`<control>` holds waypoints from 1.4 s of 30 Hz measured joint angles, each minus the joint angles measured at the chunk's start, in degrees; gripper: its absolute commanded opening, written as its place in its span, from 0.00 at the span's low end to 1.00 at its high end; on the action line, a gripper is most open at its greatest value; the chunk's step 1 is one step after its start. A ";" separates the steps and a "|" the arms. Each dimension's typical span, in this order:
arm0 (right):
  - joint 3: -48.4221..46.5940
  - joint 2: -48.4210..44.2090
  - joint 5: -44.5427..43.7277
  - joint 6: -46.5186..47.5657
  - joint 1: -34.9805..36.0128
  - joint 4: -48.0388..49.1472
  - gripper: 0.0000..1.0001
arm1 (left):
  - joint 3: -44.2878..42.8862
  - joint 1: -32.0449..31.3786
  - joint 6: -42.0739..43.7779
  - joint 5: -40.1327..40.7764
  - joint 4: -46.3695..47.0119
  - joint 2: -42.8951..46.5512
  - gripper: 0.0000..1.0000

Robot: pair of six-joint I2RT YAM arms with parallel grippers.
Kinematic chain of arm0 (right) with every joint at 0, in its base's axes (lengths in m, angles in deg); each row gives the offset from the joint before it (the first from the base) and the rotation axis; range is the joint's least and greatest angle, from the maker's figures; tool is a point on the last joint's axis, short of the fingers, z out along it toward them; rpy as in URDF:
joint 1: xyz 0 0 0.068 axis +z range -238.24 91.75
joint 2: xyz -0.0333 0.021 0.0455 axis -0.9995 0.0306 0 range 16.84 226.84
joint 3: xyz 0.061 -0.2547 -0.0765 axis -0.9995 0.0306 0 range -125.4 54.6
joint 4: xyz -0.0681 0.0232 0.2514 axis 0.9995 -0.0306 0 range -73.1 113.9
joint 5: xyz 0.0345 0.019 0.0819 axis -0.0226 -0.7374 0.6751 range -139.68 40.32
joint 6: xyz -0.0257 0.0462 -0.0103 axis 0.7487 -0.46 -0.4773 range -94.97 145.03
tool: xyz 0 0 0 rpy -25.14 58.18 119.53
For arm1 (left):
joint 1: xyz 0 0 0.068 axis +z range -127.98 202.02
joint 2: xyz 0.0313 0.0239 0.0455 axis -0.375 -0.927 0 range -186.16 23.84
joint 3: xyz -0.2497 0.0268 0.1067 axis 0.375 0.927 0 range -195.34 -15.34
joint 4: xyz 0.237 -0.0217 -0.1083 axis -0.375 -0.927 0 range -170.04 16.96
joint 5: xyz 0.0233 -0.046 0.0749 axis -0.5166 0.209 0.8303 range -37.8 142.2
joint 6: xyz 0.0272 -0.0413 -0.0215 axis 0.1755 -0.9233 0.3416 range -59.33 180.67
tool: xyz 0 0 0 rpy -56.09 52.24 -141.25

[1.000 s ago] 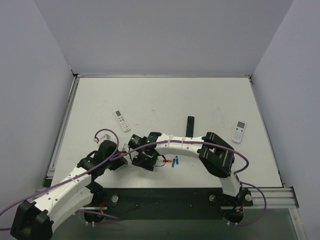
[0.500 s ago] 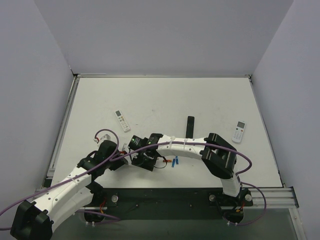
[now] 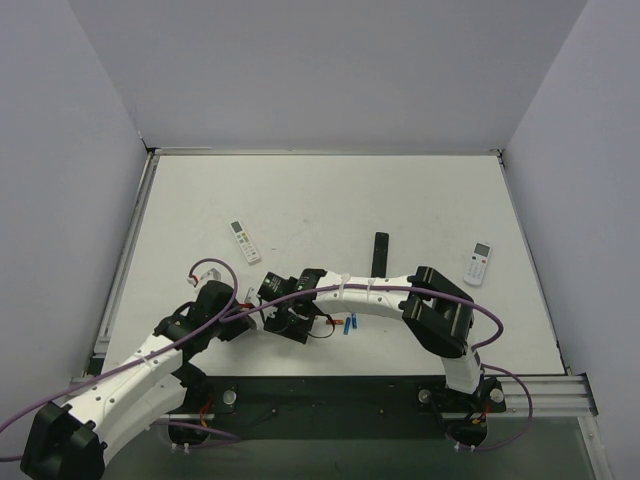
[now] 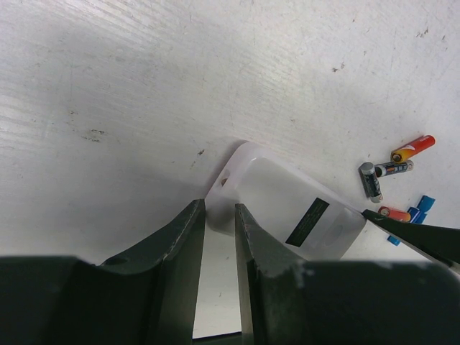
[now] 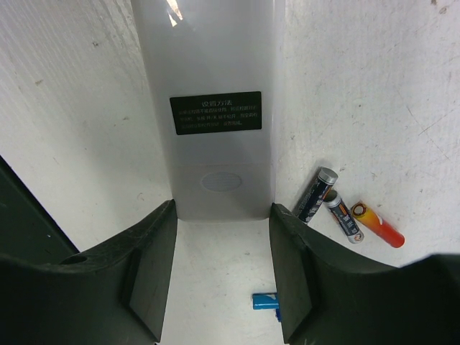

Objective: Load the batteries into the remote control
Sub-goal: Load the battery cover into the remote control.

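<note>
The remote control (image 5: 215, 86) lies white back up, its dark label (image 5: 218, 113) showing. It also shows in the left wrist view (image 4: 287, 208); in the top view the arms hide most of it. My right gripper (image 5: 223, 212) straddles its near end, fingertips against both side edges. My left gripper (image 4: 219, 210) has its jaws nearly together on the opposite corner. In the top view the left gripper (image 3: 252, 314) and right gripper (image 3: 285, 318) meet over it. The batteries (image 5: 315, 195) lie loose beside it: dark grey, orange-red (image 5: 377, 224) and blue (image 5: 264, 300). They also show as specks in the top view (image 3: 345, 322).
A slim white remote (image 3: 244, 240) lies at the back left. Another white remote (image 3: 478, 263) lies at the right. A black bar-shaped object (image 3: 380, 250) lies behind the right arm. Grey walls stand around the table.
My right gripper has stayed about where it was. The left arm has not visibly moved.
</note>
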 measured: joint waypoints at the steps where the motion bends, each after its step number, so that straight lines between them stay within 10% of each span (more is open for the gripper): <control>1: 0.00 0.00 0.00 0.00 -0.02 0.02 0.41 | 0.00 0.00 0.00 0.00 0.00 0.09 0.33; 21: 0.85 -3.43 0.24 -2.03 -0.20 1.49 0.75 | 0.00 -0.02 -0.11 0.09 -0.39 1.22 0.50; 27: 2.56 -9.18 -0.81 -11.67 -2.03 2.19 0.76 | -0.37 -0.02 0.52 0.48 -0.61 1.22 0.65; 42: 13.70 -12.46 5.16 -40.39 -8.90 10.32 0.59 | -2.91 -0.02 5.42 0.07 -0.96 -4.92 0.66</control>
